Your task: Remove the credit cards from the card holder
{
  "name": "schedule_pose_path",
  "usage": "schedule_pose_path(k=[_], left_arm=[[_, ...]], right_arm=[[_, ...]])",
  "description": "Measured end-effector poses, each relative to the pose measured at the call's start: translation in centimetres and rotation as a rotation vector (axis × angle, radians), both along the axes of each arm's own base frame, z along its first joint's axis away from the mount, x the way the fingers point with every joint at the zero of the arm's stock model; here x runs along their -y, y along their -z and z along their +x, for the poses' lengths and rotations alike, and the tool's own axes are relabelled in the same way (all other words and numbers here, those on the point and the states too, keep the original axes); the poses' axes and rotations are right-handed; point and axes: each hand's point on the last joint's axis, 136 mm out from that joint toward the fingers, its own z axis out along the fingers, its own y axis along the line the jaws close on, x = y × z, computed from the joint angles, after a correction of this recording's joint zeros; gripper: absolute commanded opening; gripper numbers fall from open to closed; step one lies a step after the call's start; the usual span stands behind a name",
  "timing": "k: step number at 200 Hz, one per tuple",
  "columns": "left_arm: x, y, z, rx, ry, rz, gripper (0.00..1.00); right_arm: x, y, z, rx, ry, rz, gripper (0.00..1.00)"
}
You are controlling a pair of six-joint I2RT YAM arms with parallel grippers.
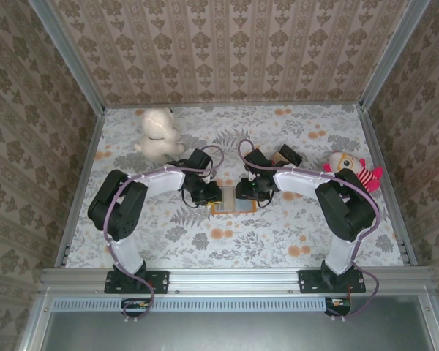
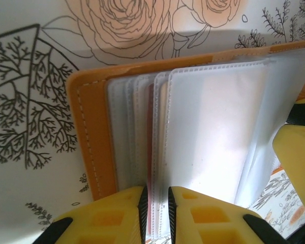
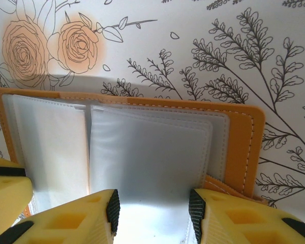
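Note:
The card holder (image 1: 234, 206) lies open on the floral cloth between both grippers. In the left wrist view its orange-tan cover (image 2: 94, 142) is on the left, and blue-grey pocket pages (image 2: 213, 127) fan out beside it. A thin red edge of a credit card (image 2: 150, 147) shows between two pages. My left gripper (image 2: 156, 203) is part open over the near edges of a few pages, right beside that red edge. My right gripper (image 3: 153, 208) stands open over a pocket page (image 3: 147, 152), one pad on each side. The other cards are hidden in the pockets.
A white plush toy (image 1: 159, 135) sits at the back left and a doll in red stripes (image 1: 355, 172) at the right. A brown dark-topped block (image 1: 285, 156) stands just behind the right arm. Patterned walls enclose the table (image 1: 227, 248).

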Motion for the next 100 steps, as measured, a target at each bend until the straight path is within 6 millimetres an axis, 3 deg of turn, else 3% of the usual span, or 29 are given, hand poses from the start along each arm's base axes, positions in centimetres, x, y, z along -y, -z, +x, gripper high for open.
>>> schedule_pose_path(k=[49,100], left_arm=[[0.4,-0.2,-0.2,-0.005,0.016,-0.025,0.16],[1.2,-0.8,-0.1,-0.004,0.035,-0.071,0.21]], right_arm=[[0.0,0.0,0.0,0.0,-0.001,0.001,0.45],[-0.1,0.0,0.0,-0.001,-0.001,0.003,0.45]])
